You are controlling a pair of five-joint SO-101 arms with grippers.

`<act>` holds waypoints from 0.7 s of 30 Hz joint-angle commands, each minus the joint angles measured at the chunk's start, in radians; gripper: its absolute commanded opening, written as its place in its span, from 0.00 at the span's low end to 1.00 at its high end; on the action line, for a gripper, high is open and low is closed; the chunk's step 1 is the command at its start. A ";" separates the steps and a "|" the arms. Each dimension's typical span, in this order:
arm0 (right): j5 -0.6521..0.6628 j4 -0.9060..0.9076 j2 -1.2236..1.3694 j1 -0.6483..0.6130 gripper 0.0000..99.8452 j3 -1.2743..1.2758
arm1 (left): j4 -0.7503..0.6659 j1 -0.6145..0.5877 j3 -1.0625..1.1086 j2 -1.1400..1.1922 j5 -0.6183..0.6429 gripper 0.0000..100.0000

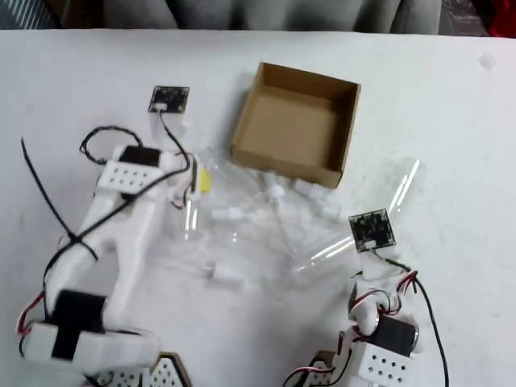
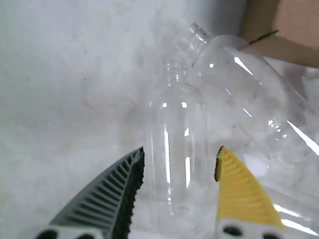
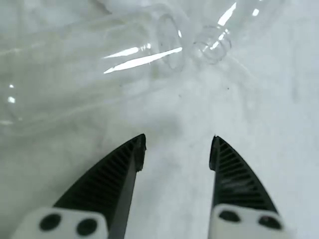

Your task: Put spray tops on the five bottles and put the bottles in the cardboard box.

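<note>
fingers of my left gripper stand apart, one grey, one yellow, with a clear bottle lying between them on the table; i cannot tell whether either touches it. its base is cut off near me. its long axis runs away from me, open neck toward the box. my right gripper is spread over bare table, holding nothing; bottles lie past its tips, outlines hard to trace.

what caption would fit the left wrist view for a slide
Left gripper open on either side of a clear bottle on the white table, cardboard box behind
</note>
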 commanded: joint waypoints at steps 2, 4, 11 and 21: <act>0.000 -0.001 -0.007 -0.007 0.17 0.008 | -0.021 -0.035 -0.126 0.108 -0.009 0.31; 0.000 -0.002 -0.007 -0.007 0.17 0.008 | -0.021 -0.033 -0.129 0.143 -0.009 0.34; 0.000 -0.002 -0.007 -0.007 0.17 0.008 | -0.021 -0.033 -0.153 0.216 -0.068 0.34; 0.000 -0.002 -0.007 -0.007 0.17 0.008 | 0.009 -0.035 -0.285 0.366 -0.066 0.34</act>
